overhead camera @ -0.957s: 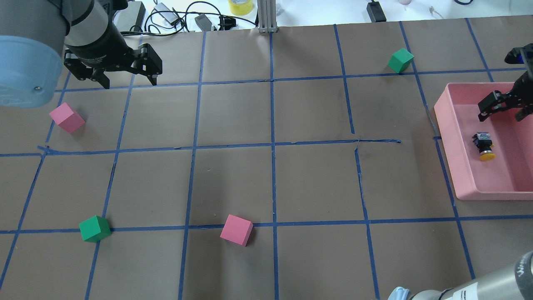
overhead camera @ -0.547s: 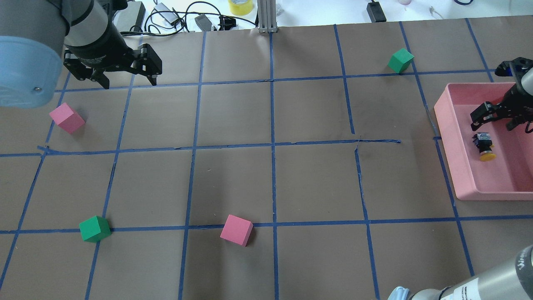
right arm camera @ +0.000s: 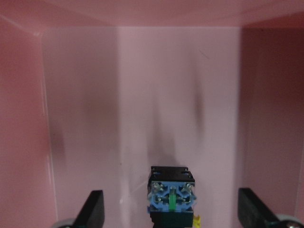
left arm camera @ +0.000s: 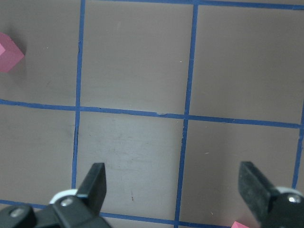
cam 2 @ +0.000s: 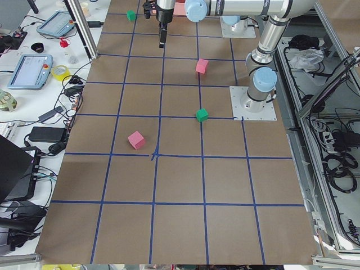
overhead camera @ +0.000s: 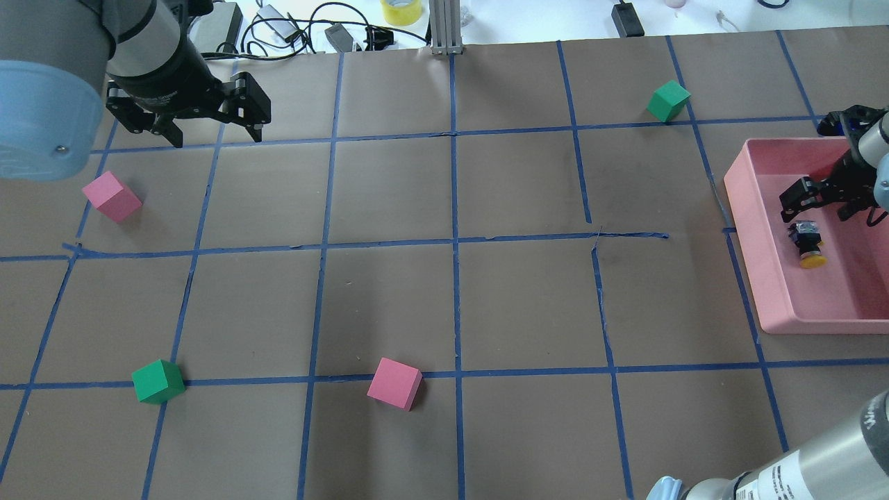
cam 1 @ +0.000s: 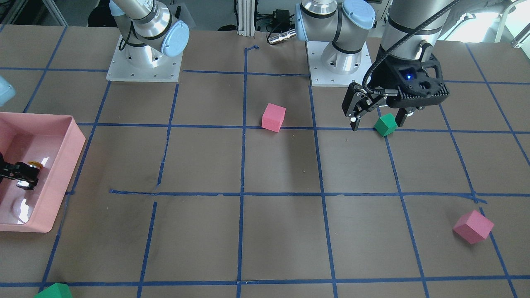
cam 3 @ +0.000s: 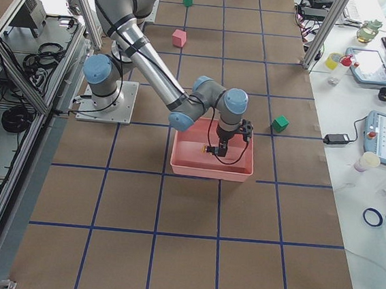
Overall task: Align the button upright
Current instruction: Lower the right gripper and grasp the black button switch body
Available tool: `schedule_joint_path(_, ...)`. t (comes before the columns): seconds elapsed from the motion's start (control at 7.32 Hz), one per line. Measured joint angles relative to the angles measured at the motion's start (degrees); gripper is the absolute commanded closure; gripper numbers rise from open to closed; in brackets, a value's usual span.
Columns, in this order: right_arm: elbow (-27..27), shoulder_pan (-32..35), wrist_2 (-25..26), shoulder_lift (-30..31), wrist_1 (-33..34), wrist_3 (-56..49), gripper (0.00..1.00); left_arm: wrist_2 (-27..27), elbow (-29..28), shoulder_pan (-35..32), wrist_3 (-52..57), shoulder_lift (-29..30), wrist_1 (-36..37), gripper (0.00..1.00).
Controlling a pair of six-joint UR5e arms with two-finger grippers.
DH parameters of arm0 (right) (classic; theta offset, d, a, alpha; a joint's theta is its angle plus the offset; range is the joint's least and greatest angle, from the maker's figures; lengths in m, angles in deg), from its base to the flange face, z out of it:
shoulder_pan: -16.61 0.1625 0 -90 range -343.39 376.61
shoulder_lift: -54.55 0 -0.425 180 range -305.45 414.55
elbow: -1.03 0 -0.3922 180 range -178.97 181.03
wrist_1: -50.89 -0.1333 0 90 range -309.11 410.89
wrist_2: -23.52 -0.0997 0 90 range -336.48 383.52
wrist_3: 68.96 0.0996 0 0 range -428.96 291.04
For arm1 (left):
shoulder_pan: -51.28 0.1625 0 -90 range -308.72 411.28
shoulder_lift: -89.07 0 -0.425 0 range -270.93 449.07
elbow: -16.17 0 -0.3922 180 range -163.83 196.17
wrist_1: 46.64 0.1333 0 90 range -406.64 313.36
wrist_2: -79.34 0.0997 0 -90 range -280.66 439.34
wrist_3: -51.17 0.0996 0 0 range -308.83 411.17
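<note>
The counter (overhead camera: pixel 389 298), brown and crossed by blue tape lines (overhead camera: pixel 455 208), spreads under both arms. The left arm (overhead camera: pixel 139 48) hangs above bare counter, and the left jaws are spread wide apart with nothing between them. The right arm (cam 3: pixel 152 72) reaches down into a pink tray (overhead camera: pixel 758 257). The right jaws are also wide apart, low inside the tray.

Four cubes lie scattered on the counter. One pink cube (overhead camera: pixel 111 196) sits near the left jaws, off to one side of them. A second pink cube (overhead camera: pixel 394 383) and a green cube (overhead camera: pixel 158 381) lie well away from both sets of jaws, toward the robot's edge. The other green cube (overhead camera: pixel 668 100) rests outside the tray, farther from the robot than the right jaws and to their left.

The button (overhead camera: pixel 808 243) lies on its side on the tray floor, just on the robot's side of the right jaws. Its yellow cap points away from them and its base block faces them. In the right wrist view it sits low and centred between the two tips, touching neither.
</note>
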Motion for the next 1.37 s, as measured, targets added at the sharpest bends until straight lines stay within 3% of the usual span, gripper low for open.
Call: schedule_joint_path(1.37,1.15,-0.3,-0.44,-0.32,0.07,-0.12,0.0,-0.11,0.01,0.08,0.0,-0.14,0.0,0.0)
